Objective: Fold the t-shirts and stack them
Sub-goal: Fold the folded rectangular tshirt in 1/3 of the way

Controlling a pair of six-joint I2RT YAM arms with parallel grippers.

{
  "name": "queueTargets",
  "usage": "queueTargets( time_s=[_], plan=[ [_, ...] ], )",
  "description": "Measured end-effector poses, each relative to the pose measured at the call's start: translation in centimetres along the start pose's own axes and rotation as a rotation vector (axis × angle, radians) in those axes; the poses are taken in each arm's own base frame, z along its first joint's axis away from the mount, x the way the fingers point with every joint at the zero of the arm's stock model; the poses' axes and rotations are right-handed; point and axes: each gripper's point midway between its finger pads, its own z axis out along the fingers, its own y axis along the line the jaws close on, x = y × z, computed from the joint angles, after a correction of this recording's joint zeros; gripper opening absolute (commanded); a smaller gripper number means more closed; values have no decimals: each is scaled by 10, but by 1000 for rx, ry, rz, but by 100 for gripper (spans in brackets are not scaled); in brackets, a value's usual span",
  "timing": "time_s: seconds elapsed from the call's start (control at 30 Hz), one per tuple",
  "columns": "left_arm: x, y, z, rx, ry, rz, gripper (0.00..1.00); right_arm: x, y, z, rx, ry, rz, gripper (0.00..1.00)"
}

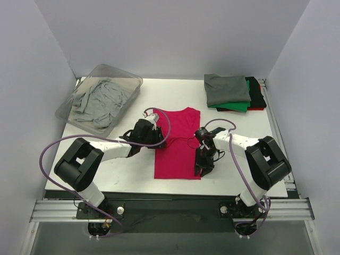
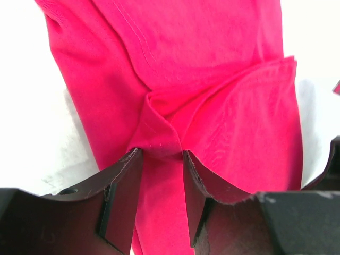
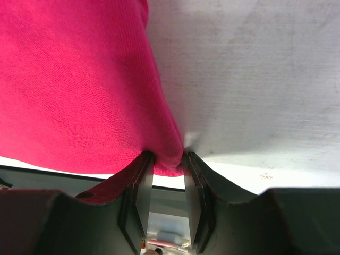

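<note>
Left claw (image 2: pixel 162 155) is part open, letting go of a bunched fold near the left edge of the magenta t-shirt (image 2: pixel 212 79), which lies flat in the middle of the bench (image 1: pixel 239 127) as a long strip. Right claw (image 3: pixel 168 158) is narrow, nipping the near right hem. My take: let go with both claws, leave the cloth flat, and don't drag the layer underneath or the fold goes crooked.
</note>
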Motion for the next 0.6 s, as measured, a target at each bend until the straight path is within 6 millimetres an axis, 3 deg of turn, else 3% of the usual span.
queueTargets(
  time_s=[0.17, 0.47, 0.6],
  plan=[
    [-10, 7, 4, -9, -29, -34, 47, 1, 1, 1, 1, 14, -1, 29],
    [-26, 43, 2, -154, -92, -85, 47, 2, 2, 1, 2, 34, -11, 29],
    [-30, 46, 0, -178, -106, -96, 48, 3, 2, 1, 1, 39, -13, 29]
  ],
)
